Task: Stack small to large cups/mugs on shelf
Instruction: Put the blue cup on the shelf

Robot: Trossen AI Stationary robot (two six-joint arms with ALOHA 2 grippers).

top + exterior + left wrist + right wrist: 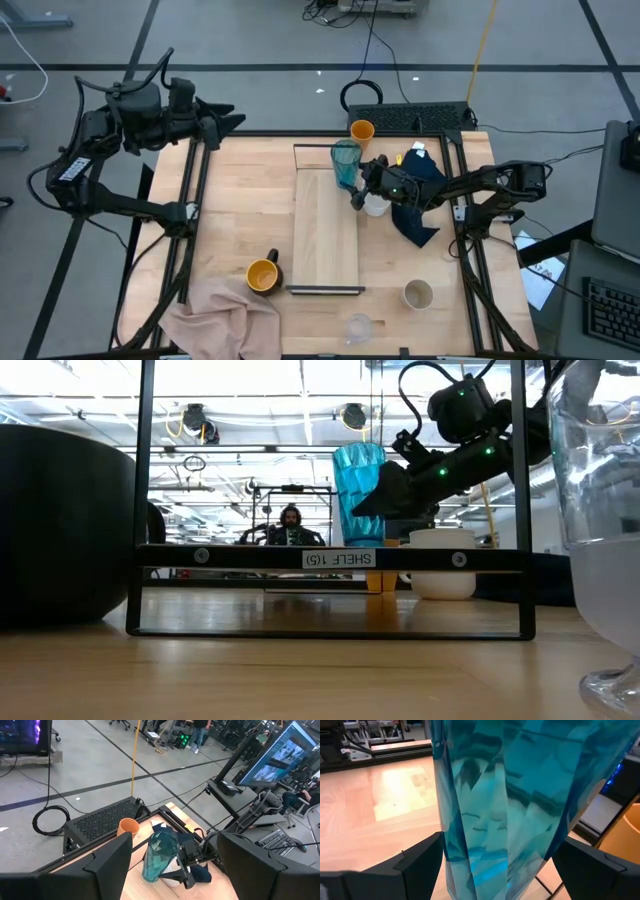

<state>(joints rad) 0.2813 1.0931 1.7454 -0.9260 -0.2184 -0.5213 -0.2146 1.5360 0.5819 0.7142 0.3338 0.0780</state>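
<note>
Teal tumbler (346, 163) is being held upright over the far end of the shelf (326, 250), near its right long edge, with the right gripper (362, 184) closed in on it from the right side. In the right wrist view the tumbler (500, 805) is filling the gap between the two dark fingers, so the jaws are clamping it. The placing looks deliberate: the tallest vessel is going to one end so the smaller ones can line up toward the near rail. The white mug (376, 205) is sitting on the tabletop just off the shelf's right edge, directly under the right arm, so any sideways pull-back is risking a knock. The small orange cup (362, 130) is waiting beyond the far end, the dark mug (263, 275) near the shelf's near left corner beside a beige cloth (222, 312), and the beige cup (418, 294) and clear glass (359, 327) near the front right. Most of the shelf is lying bare, giving plenty of room. The left gripper (228, 120) is parked at the far left corner, jaws apart.
</note>
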